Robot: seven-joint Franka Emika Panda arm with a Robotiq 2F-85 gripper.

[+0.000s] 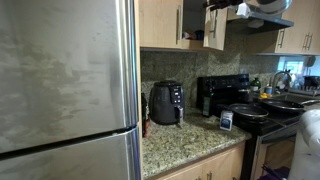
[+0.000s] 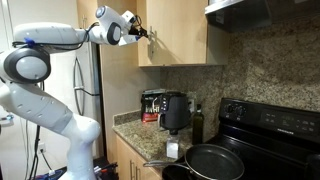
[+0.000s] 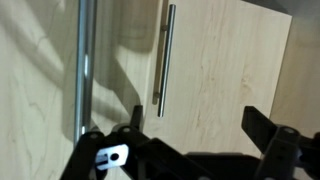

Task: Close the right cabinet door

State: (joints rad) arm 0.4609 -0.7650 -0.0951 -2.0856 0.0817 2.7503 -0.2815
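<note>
From where I stand, the tall, light maple-wood right cabinet door, with its slim vertical metal bar handle along the left edge, hangs above the speckled granite counter. It looks swung out from the cabinet front rather than flush. In the wrist view the door fills the frame at a slight slant beside the matching wood left door. The black two-fingered gripper on the white robot arm is raised to the cabinet in an exterior view. Its jaws are spread wide with nothing between them, close in front of the wood, though I can't tell whether either finger touches it. To my eye this needs a push, not a grasp. I would set one finger flat on the outer face near the handle edge, far from the hinge, where the least force turns the panel. Then I would follow the door's arc inward and slow down near the end so it doesn't bang. The fingers should stay clear of the bar and out of the gap between the two doors, where one could get pinched.
</note>
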